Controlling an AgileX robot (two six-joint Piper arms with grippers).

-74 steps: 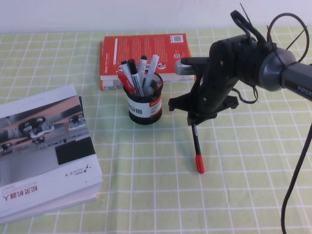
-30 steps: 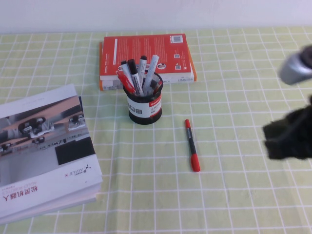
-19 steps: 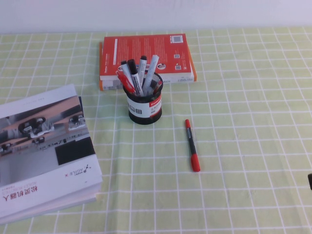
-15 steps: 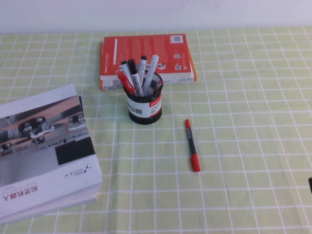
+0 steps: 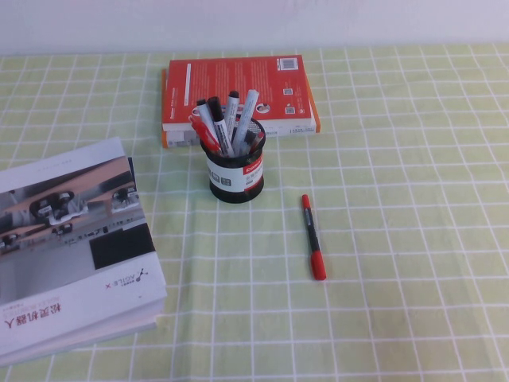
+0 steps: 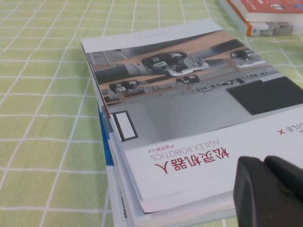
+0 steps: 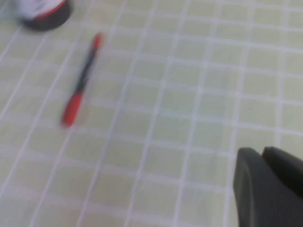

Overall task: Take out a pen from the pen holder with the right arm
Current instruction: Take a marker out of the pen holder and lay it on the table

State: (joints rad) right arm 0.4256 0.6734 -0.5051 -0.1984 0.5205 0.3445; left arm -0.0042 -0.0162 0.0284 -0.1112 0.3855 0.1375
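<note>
A black mesh pen holder (image 5: 234,170) stands mid-table with several markers upright in it. A red and black pen (image 5: 313,236) lies flat on the cloth to the holder's right, free of any grip; the right wrist view shows this pen (image 7: 80,81) and the holder's base (image 7: 43,10). My right gripper (image 7: 262,161) is shut and empty, pulled back well clear of the pen and out of the high view. My left gripper (image 6: 265,168) is shut, hovering over the near edge of the white booklet stack (image 6: 189,127).
An orange book (image 5: 238,95) lies behind the holder. The white booklet stack (image 5: 71,247) fills the near left of the table. A green checked cloth (image 5: 398,199) covers the table.
The right arm has drawn back to the right and out of the high view, leaving the red pen lying on the cloth. The left arm has not moved.
</note>
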